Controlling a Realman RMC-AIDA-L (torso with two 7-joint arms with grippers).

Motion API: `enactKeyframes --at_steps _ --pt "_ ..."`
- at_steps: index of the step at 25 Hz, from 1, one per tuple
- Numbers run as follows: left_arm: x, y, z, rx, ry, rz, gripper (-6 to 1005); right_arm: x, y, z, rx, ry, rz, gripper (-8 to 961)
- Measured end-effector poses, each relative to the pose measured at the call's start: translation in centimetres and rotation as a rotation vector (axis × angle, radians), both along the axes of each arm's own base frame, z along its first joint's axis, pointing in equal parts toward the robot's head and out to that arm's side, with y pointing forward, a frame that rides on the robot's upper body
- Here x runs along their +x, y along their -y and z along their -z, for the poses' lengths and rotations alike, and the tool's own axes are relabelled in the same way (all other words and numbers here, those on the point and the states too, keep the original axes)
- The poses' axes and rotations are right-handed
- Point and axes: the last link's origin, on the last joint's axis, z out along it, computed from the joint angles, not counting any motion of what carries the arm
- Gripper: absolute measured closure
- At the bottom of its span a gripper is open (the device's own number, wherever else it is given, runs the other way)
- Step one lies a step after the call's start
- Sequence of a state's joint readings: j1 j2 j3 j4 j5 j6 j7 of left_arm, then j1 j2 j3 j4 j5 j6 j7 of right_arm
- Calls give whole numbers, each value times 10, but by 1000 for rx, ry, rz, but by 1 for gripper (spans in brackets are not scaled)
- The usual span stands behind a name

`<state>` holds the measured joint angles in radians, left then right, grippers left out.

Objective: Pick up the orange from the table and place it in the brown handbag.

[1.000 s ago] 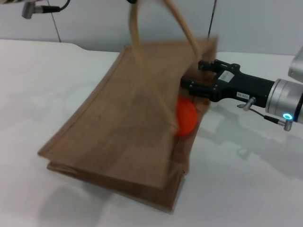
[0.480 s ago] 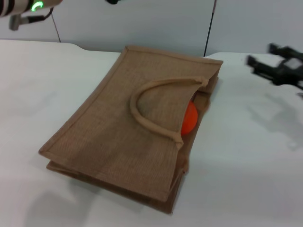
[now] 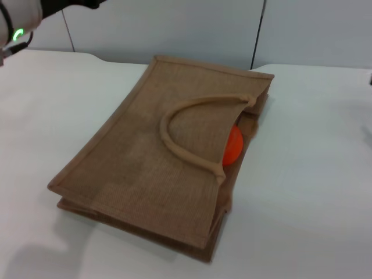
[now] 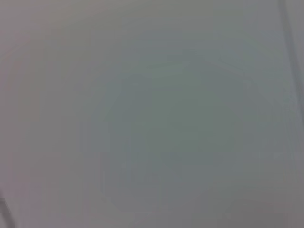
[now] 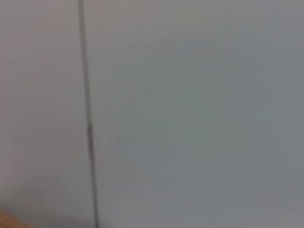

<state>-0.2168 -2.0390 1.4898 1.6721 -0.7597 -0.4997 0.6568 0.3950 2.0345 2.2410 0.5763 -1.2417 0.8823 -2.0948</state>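
The brown handbag (image 3: 151, 157) lies flat on the white table (image 3: 302, 192), its mouth facing right and one looped handle (image 3: 174, 136) resting on its upper side. The orange (image 3: 232, 145) sits inside the bag's mouth, only partly showing under the top panel. Of my left arm, only the wrist (image 3: 20, 17) with a green light shows, at the top left corner, high above the table and away from the bag. Its gripper is out of frame. My right gripper is out of the head view. Neither wrist view shows fingers, the bag's body or the orange.
A grey wall (image 3: 192, 29) with a dark vertical seam (image 3: 258, 35) stands behind the table. The right wrist view shows that kind of wall and seam (image 5: 88, 123); the left wrist view shows grey wall with seams at its edges.
The right gripper has drawn back from the bag's mouth and left the view on the right. The raised handle has dropped flat onto the bag. The left arm has moved slightly down and left.
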Motion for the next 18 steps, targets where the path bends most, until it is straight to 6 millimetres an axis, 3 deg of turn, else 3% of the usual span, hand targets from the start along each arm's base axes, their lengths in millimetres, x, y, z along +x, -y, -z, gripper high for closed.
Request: enactKeyframes --at_steps 9,18 --pt "-41 3 13 208 91 -31 287 29 23 5 176 -58 66 144" --pt "-76 14 50 375 104 -22 288 33 47 23 280 -33 36 145"
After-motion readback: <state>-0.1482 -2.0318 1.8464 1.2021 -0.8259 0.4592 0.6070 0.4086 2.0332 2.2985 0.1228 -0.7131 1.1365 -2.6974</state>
